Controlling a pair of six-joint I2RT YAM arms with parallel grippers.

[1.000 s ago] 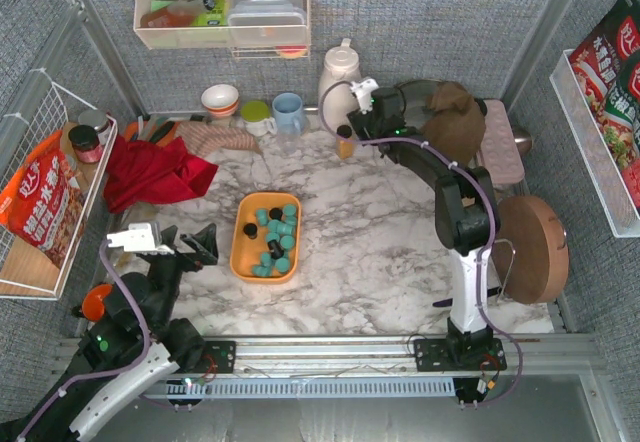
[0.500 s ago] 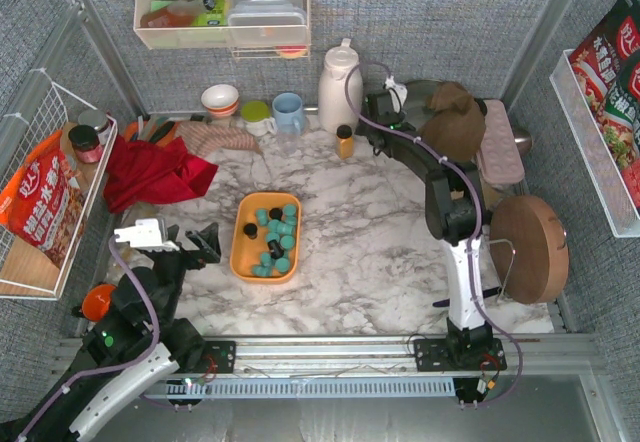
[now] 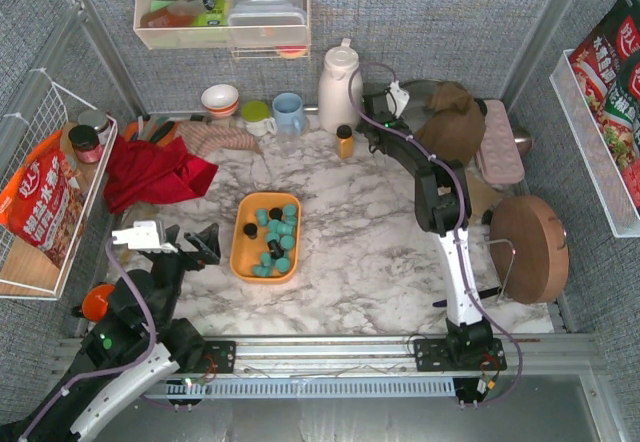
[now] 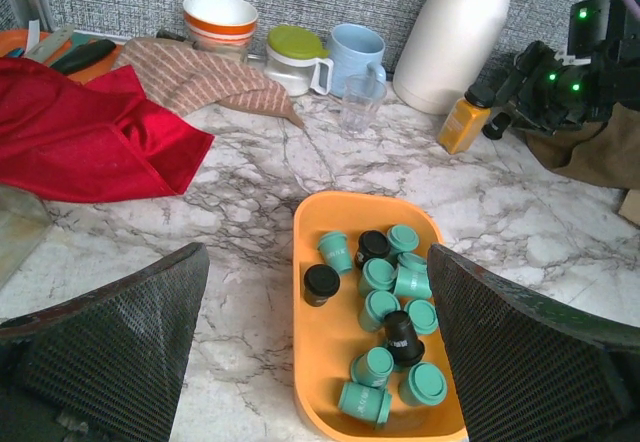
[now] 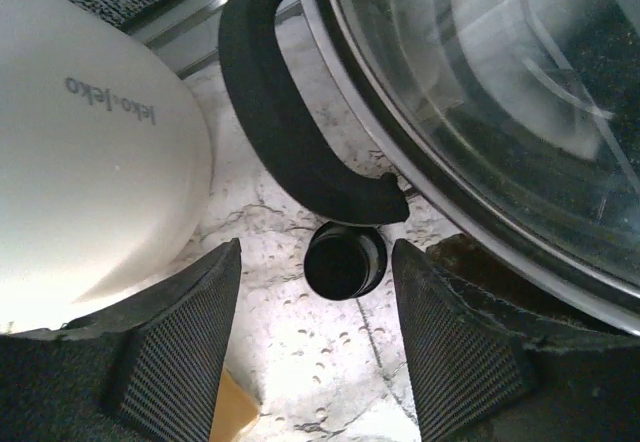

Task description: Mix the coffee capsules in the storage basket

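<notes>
Marble table, coffee capsules in storage basket, right pincer seemingly parted.

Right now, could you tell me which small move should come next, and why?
Probably close the right gripper on the small black coffee capsule by the white jug: it stands between the fingers, while the other capsules lie in the shallow orange plastic basket.

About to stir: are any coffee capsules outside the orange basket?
Yes, one. Teal and black coffee capsules lie inside the orange basket; another black one is on the marble.
</notes>
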